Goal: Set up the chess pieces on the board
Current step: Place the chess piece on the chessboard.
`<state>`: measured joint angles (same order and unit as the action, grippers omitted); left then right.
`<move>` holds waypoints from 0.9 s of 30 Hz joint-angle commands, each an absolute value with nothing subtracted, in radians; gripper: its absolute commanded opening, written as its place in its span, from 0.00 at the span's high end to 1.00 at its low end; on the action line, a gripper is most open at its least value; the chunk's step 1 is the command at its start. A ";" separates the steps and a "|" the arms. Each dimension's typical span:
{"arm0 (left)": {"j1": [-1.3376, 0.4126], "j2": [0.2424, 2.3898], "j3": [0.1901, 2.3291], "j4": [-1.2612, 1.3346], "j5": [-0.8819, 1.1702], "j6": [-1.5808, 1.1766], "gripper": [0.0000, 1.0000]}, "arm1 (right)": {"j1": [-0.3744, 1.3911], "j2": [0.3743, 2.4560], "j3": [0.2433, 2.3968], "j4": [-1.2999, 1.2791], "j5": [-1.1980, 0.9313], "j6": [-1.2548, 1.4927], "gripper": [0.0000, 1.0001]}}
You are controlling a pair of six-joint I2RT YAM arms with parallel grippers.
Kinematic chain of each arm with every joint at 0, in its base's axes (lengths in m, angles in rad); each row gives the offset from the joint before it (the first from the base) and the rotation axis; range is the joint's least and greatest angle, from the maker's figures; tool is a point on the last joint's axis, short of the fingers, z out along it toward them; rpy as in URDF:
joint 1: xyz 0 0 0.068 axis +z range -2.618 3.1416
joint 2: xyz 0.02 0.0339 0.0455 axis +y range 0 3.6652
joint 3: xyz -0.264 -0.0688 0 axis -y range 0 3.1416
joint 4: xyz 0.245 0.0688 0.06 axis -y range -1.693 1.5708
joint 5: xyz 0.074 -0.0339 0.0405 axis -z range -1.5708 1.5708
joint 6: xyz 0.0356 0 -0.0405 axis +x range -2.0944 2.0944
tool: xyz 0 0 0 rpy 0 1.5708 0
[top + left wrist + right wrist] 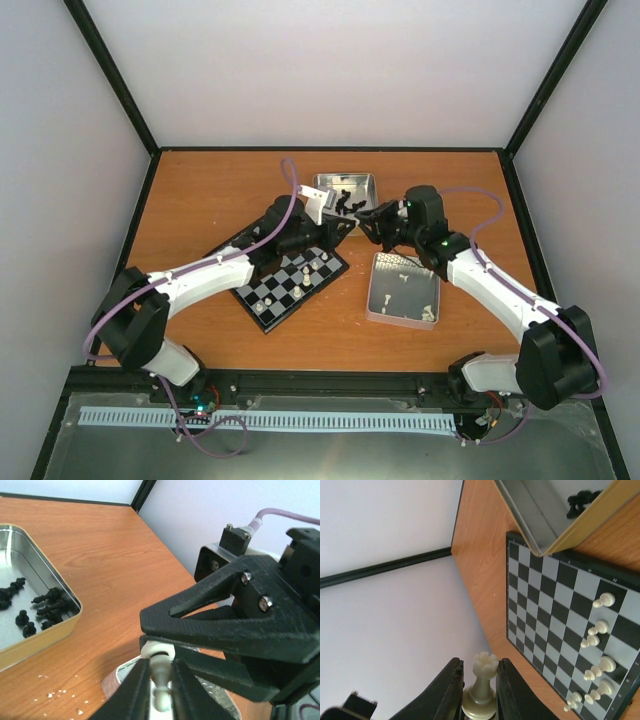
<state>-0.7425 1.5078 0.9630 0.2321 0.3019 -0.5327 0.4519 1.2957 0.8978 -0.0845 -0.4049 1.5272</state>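
Note:
My two grippers meet in mid-air between the tins, left gripper (340,212) and right gripper (368,218). In the right wrist view my right gripper (479,672) is shut on the base of a cream-white rook (482,680). In the left wrist view my left gripper (161,665) is shut on the stem of a cream piece (161,677), whose base rests against the right gripper's fingers (225,625). Whether it is the same rook I cannot tell. The board (262,300) lies under the left arm, with several cream pieces (310,270) along its near-right side, also on the board (540,595) as cream pieces (600,670).
A shiny tin (345,175) behind the grippers holds black chessmen (47,607). A second tin (400,300) to the right of the board holds a few cream pieces (425,313). Pale crumbs (55,695) dot the wooden table. Walls enclose the table on three sides.

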 commanded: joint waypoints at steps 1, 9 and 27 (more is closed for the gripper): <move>-0.750 1.518 1.004 0.253 0.274 -0.526 0.96 | 0.448 1.282 0.884 -0.065 -0.408 1.528 0.80; -0.749 1.477 1.019 0.113 0.230 -0.450 0.99 | 0.448 1.278 0.942 -0.187 -0.262 1.364 0.80; -0.618 1.371 1.030 -0.841 0.028 -0.371 0.99 | 0.448 1.138 0.908 -0.542 0.095 0.994 0.80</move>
